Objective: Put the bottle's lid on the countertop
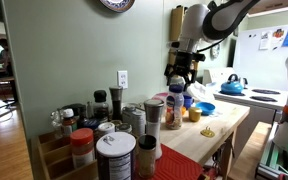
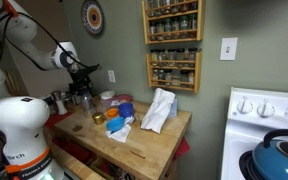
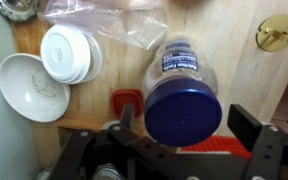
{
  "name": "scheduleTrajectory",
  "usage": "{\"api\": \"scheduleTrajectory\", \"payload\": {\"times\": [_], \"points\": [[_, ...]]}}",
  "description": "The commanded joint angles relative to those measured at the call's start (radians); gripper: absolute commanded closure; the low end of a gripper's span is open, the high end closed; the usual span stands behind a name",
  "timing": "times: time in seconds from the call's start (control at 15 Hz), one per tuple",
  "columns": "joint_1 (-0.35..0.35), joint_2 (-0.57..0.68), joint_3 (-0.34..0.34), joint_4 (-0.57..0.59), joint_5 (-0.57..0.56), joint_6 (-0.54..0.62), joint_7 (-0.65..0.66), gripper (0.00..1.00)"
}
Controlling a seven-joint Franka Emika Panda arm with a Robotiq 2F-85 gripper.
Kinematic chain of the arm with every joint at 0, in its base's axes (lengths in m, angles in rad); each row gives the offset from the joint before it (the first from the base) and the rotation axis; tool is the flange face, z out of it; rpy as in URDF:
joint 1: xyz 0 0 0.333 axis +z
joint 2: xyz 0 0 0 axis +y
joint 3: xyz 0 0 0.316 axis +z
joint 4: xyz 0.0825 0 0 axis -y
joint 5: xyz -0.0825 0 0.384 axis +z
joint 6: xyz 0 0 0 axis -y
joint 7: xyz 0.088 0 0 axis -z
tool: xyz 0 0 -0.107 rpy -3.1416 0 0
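Note:
A clear plastic bottle (image 3: 189,62) with a blue-and-white label stands upright on the light wooden countertop (image 3: 246,75). Its round lid (image 3: 184,108) looks dark blue and sits on the bottle. My gripper (image 3: 189,122) is open, directly above the bottle. One finger is on each side of the lid, and the right finger is clearly apart from it. In both exterior views the gripper (image 1: 182,72) (image 2: 81,84) hangs just over the bottle (image 1: 175,108) (image 2: 85,100) near the wall end of the countertop (image 1: 219,125) (image 2: 144,145).
A jar with a white lid (image 3: 69,52), a white dish (image 3: 29,88), a clear plastic bag (image 3: 114,25), a gold round object (image 3: 277,32) and a red mat (image 3: 219,147) lie around the bottle. Spice jars (image 1: 114,150) crowd one end. A blue kettle (image 1: 232,85) sits on the stove.

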Motion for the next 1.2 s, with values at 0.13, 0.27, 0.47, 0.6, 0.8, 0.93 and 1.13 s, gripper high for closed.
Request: {"api": "scheduleTrajectory", "payload": {"times": [0.13,0.27,0.47,0.6,0.8,0.93,1.13], "points": [[0.002,-0.013,-0.003,-0.016,0.018,0.018,-0.010,0.18],[0.003,-0.015,-0.005,-0.014,0.021,0.014,-0.012,0.19],[0.003,-0.022,-0.008,-0.013,0.031,0.011,-0.014,0.24],[0.003,-0.026,-0.012,-0.011,0.037,0.011,-0.012,0.24],[0.003,-0.034,-0.017,-0.011,0.041,0.010,-0.012,0.28],[0.003,-0.038,-0.021,-0.013,0.043,0.011,-0.014,0.33],[0.003,-0.041,-0.027,-0.013,0.043,0.009,-0.015,0.36]]}}
